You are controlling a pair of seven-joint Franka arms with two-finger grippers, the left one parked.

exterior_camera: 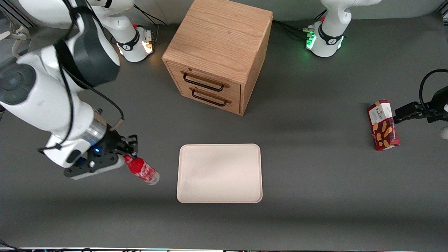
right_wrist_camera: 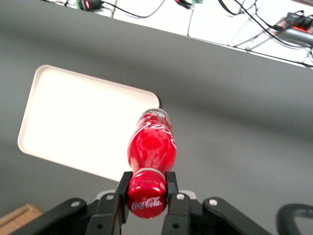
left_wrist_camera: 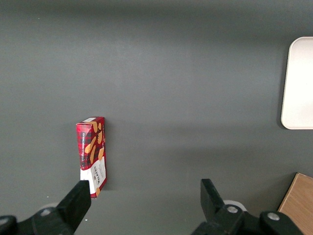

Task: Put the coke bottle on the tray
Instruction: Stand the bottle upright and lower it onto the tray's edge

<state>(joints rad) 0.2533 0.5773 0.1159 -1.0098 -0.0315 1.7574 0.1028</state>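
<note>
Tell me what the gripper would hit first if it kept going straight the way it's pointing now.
Probably the tray. The gripper, shut on the coke bottle at its cap, points along the bottle toward the tray's near corner. The bottle's base would arrive first, though its height above the table is unclear.

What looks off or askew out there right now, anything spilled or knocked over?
Nothing spilled or damaged. The coke bottle hangs tilted, clamped at its cap by the gripper, off the tray. A biscuit box lies flat toward the parked arm's end.
</note>
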